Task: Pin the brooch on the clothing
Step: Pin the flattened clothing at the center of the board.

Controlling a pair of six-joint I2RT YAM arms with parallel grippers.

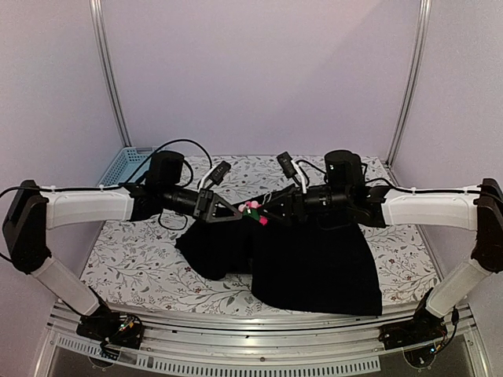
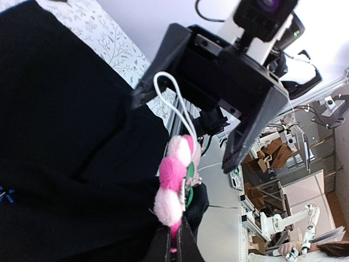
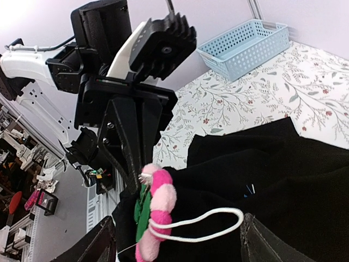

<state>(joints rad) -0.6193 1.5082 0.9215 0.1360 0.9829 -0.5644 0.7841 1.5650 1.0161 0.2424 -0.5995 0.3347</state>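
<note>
From above, the left tool (image 1: 234, 214) and right tool (image 1: 273, 210) meet over the clothing (image 1: 314, 267) on the surface (image 1: 134, 251), the brooch (image 1: 253, 210) between them. Left wrist: the left tool is pinched shut on the brooch, against black fabric. Right wrist: the right tool stands wide and empty, a white loop (image 3: 207, 224) across its gap. The brooch looks soft and light; grip its hard backing.
</note>
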